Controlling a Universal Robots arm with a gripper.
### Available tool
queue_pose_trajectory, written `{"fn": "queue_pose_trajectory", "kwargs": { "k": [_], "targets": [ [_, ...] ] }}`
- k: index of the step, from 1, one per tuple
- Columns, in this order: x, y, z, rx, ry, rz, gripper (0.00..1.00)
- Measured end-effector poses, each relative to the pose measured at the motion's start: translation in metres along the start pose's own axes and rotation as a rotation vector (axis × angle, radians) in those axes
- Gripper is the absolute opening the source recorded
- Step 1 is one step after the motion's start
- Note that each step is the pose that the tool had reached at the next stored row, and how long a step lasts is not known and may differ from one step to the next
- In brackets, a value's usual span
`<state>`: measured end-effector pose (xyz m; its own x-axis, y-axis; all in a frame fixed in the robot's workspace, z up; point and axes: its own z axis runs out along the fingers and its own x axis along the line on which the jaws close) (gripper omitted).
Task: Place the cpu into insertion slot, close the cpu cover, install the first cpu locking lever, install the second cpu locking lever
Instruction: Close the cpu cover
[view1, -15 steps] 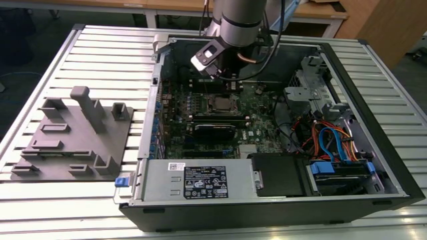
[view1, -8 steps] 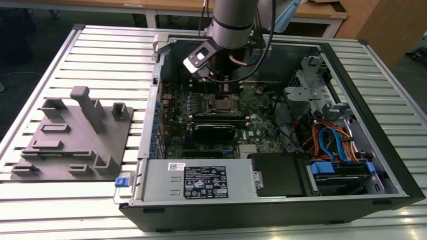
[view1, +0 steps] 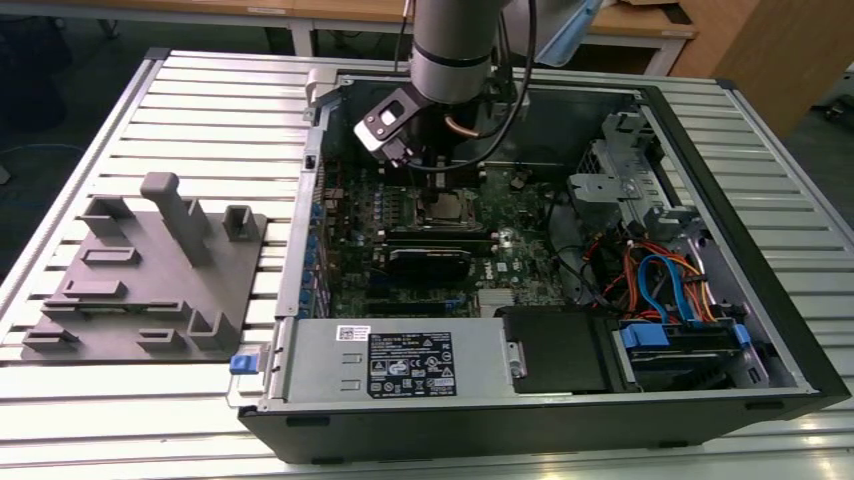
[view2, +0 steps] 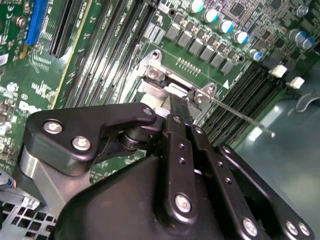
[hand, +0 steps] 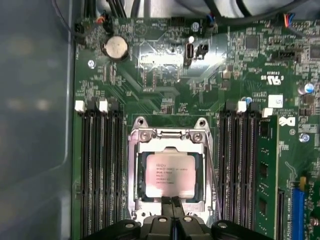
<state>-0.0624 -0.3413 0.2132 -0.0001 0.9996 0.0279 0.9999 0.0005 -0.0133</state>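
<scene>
A black, open desktop computer case (view1: 561, 425) lies on its side on a counter of pale slatted metal (view1: 120, 420). A grey moulded fixture plate with upright posts (view1: 147, 275) sits well apart from the case, towards the exterior view's left. The arm reaches down into the case, and its black gripper (view1: 434, 172) hangs just over the middle of the green motherboard (hand: 165, 75). In the first wrist view, the small flat square cpu with the pale silver-grey metal top (hand: 172, 174) is seated in the square black insertion slot (hand: 141, 196). The thin silver-grey cpu cover frame (hand: 137, 170) lies flat around it, its window showing the chip's top. Long narrow black memory slots (hand: 100, 170) run on both sides of the socket, and a round silver coin cell (hand: 115, 47) sits farther up the board. The gripper (hand: 172, 204) is clenched, its two fingers pressed together with nothing seen between them, and its tips rest at the cover's near edge. In the second wrist view the gripper (view2: 179, 104) stands just beside the cover's hinge, and a thin metal locking lever rod (view2: 240, 116) juts out unlatched over the memory slots.
</scene>
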Motion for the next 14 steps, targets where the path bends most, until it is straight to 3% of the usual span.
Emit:
{"fn": "queue_pose_trajectory", "kwargs": {
  "k": [8,14],
  "targets": [
    [-0.0004,-0.0012,0.0098,0.0004,0.0010,0.000,0.10],
    [-0.0004,-0.0020,0.0117,0.0023,0.0012,0.000,0.10]
  ]
}}
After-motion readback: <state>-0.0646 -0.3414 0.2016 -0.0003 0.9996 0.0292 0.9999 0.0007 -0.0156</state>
